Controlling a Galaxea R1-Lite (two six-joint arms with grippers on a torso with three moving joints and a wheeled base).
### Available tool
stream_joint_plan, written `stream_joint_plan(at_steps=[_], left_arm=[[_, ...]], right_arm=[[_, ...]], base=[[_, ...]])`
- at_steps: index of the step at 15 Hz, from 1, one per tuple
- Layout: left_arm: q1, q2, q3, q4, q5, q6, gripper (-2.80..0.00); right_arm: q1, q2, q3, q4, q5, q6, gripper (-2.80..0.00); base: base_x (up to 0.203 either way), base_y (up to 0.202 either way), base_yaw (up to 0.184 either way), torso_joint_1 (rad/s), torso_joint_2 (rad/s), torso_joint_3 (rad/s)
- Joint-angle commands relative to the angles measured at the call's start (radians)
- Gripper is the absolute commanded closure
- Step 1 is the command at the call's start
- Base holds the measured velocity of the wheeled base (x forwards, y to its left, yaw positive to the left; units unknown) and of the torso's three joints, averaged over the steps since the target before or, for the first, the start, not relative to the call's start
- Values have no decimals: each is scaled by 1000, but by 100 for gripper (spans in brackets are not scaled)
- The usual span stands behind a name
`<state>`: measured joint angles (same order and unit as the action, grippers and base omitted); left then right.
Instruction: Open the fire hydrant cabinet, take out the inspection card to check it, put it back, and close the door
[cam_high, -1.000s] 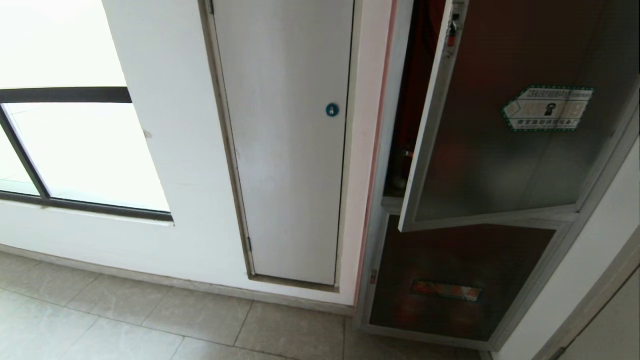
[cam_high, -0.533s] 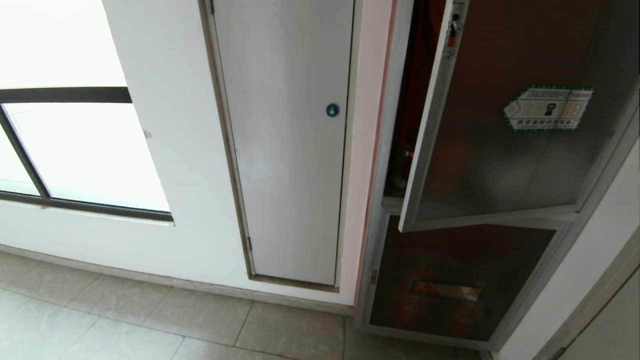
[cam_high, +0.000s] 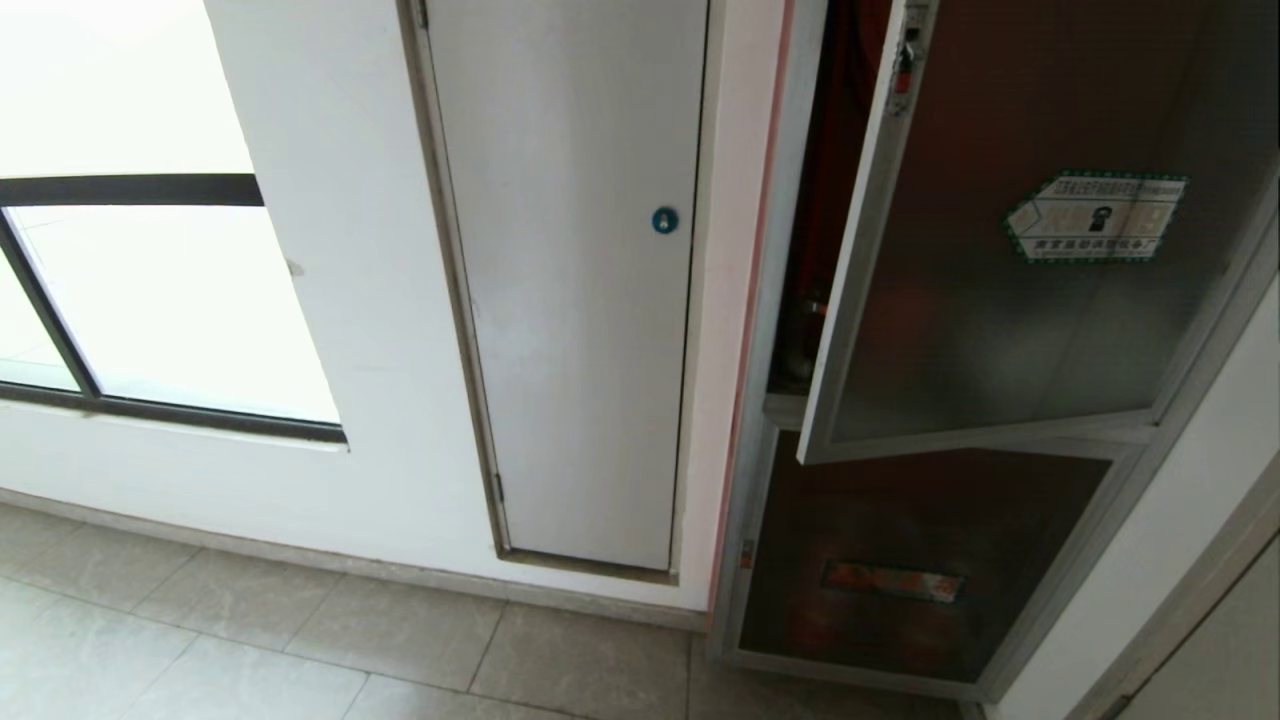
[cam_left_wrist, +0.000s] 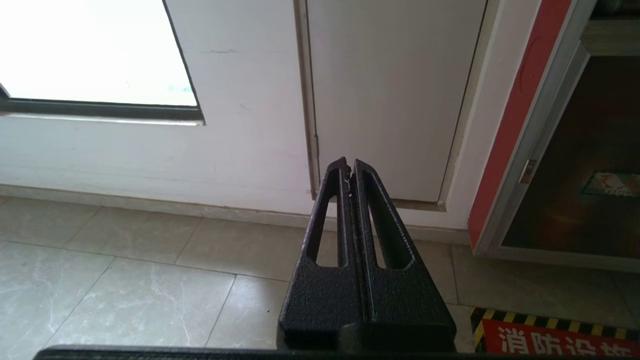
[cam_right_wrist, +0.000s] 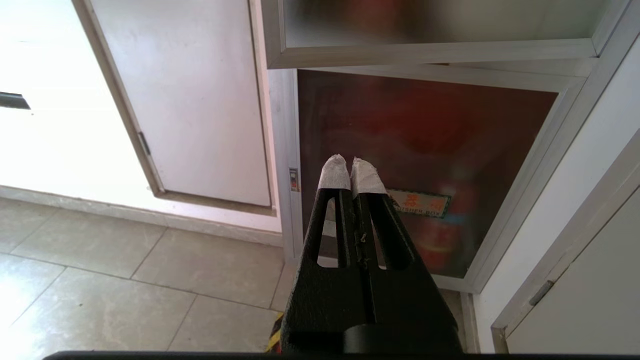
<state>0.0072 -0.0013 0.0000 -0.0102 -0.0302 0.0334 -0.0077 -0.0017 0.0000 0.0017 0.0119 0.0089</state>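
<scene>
The tiled floor (cam_high: 250, 650) in front of the wall is the widest area of free room; it runs from below the window (cam_high: 150, 300) across to the foot of the fire hydrant cabinet (cam_high: 760, 520).

The fire hydrant cabinet is recessed in the wall at the right of my head view, framed in brushed silver metal. A red strip borders its left edge. To its left, and flush in the white wall, is a plain grey-white panel (cam_high: 580, 300) with a round blue lock (cam_high: 665, 220).

The door (cam_high: 1000, 250) stands ajar. It is a dark tinted glass pane in a silver frame, hinged on the right, with its free left edge swung out toward me. A narrow gap between that edge and the cabinet frame shows red interior. A green-bordered label (cam_high: 1095, 217) is on the glass. The latch (cam_high: 905, 65), with its orange-red button, sits near the top of the free edge. Below the door, the lower glass door (cam_high: 920, 560) with a red label is flush in its frame.

My right gripper (cam_right_wrist: 352, 172) is low, facing the lower glass door and apart from it, with its white-wrapped fingertips (cam_right_wrist: 334, 175) pressed together and holding nothing. My left gripper (cam_left_wrist: 348, 167) is low over the floor, facing the grey-white panel, fingers together and empty.
</scene>
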Motion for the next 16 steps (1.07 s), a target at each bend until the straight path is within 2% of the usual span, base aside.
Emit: stream_joint_plan(at_steps=[1,16], left_arm=[[0,1,6,0,0,0,0],[0,1,6,0,0,3,0]], right_arm=[[0,0,0,0,0,0,0],[0,0,0,0,0,0,0]], base=[[0,0,0,0,0,0],[0,0,0,0,0,0]])
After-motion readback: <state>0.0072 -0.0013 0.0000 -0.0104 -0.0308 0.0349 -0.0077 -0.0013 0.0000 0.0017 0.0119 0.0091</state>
